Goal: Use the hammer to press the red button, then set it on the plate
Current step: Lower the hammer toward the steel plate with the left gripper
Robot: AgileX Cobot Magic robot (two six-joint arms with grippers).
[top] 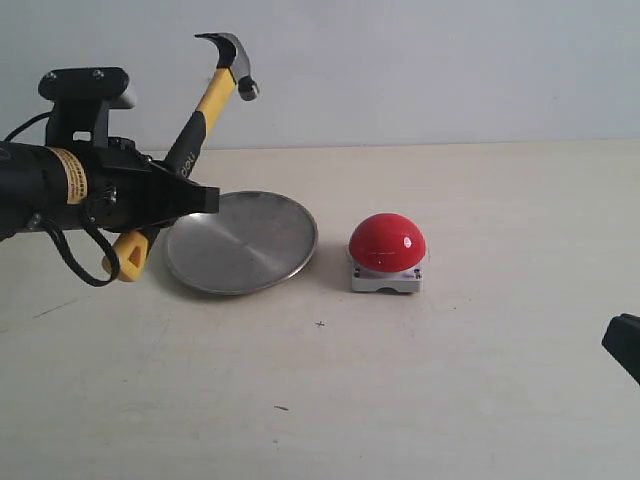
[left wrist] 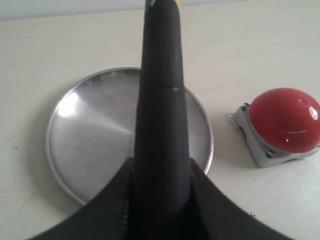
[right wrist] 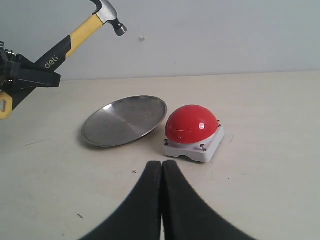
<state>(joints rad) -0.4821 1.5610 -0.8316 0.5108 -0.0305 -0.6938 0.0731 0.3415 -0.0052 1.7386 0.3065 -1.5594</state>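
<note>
Exterior view: the left gripper [top: 197,197] is clamped on the hammer [top: 205,108], held off the table [top: 450,390] with its head tilted up high by the left rim of the plate [top: 245,250]. The red button [top: 387,242] sits just right of the plate, not touching. Left wrist view: the black handle is wedged between the fingers. Right wrist view: the right gripper [right wrist: 161,166] has its fingers pressed together, empty.

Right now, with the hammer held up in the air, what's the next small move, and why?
Probably carry the left gripper sideways toward the red button, if it's not yet pressed: the hammer is clamped with its head high in the air on the plate's side, well short of the button.
</note>
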